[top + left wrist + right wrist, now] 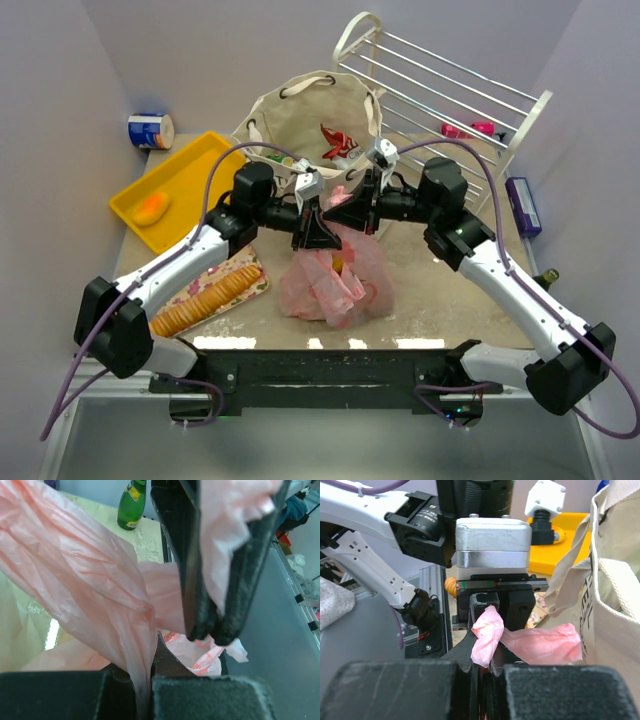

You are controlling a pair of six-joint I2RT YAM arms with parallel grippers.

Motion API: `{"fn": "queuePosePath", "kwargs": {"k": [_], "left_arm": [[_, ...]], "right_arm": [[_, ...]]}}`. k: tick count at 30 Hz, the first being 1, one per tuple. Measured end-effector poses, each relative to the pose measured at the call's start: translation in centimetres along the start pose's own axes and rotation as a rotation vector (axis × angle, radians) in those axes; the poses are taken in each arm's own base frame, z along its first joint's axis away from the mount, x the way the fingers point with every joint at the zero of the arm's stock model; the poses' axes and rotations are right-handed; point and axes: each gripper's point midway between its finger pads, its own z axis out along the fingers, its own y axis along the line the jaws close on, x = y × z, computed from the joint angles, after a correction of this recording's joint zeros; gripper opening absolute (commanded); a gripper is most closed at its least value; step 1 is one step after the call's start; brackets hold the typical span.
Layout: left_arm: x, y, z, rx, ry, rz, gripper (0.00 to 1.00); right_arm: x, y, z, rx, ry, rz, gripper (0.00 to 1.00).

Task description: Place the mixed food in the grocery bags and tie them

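At the near middle of the tabletop [440,290] the pink plastic bag [335,280] is seen lying slumped, and something yellow shows through its film. Just above and behind its mouth, the 2 claws are brought tip to tip. The left claw [318,228] is closed tight on 1 gathered strip of the pink film, which is pinched between its pads [210,700] in the left wrist view. The right claw [352,212] is closed in the same way on the other strip, which is clamped between its fingers [192,580]. Both strips are drawn up from the bag to the claws. Whether they already cross cannot be told. The 2 arms are equally near, so the knot is judged to depend on 1 strip being led around the other. Farther back, the canvas tote [300,110] stands open, and a red packet [338,143] is seen inside it.
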Motion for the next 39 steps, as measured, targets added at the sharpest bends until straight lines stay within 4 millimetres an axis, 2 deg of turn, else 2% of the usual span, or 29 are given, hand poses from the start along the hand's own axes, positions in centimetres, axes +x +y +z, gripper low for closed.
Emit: {"fn": "queuePosePath", "kwargs": {"k": [2, 6, 7, 11, 15, 18, 21, 26, 34, 39], "left_arm": [[-0.4, 0.0, 0.1, 0.007, 0.011, 0.007, 0.02], [-0.3, 0.4, 0.1, -0.006, 0.031, 0.005, 0.43], [-0.2, 0.5, 0.1, -0.014, 0.035, 0.004, 0.48], [0.4, 1.0, 0.0, -0.051, 0.057, -0.011, 0.59], [0.6, 2.0, -0.6, -0.150, 0.066, -0.015, 0.82], [-0.3, 1.8, -1.7, -0.228, 0.041, 0.015, 0.93], [-1.8, 0.9, -2.8, -0.282, -0.001, 0.062, 0.99], [-3.7, 0.0, -3.7, -0.323, -0.063, 0.107, 1.00], [-3.5, 0.3, -3.7, -0.346, -0.088, 0.088, 1.00], [-3.5, 0.4, -3.3, -0.320, -0.120, 0.097, 1.00]], "right_arm": [[-0.1, 0.3, 0.0, -0.013, 0.004, 0.001, 0.00], [0.1, 0.4, -0.1, -0.016, 0.012, 0.011, 0.00], [0.1, 0.4, -0.1, -0.015, 0.011, 0.011, 0.00], [0.1, 0.4, -0.2, -0.006, 0.004, 0.009, 0.00], [0.3, 0.5, -0.7, 0.012, -0.012, 0.003, 0.01], [0.0, 0.8, -0.9, 0.009, -0.023, -0.003, 0.02], [-0.1, 0.8, -0.9, 0.009, -0.025, -0.004, 0.02], [-0.1, 0.9, -0.9, 0.006, -0.031, -0.003, 0.01], [0.2, 2.2, 0.1, -0.044, -0.035, 0.006, 0.02], [0.0, 2.3, 0.4, -0.049, -0.043, 0.011, 0.08]]}}
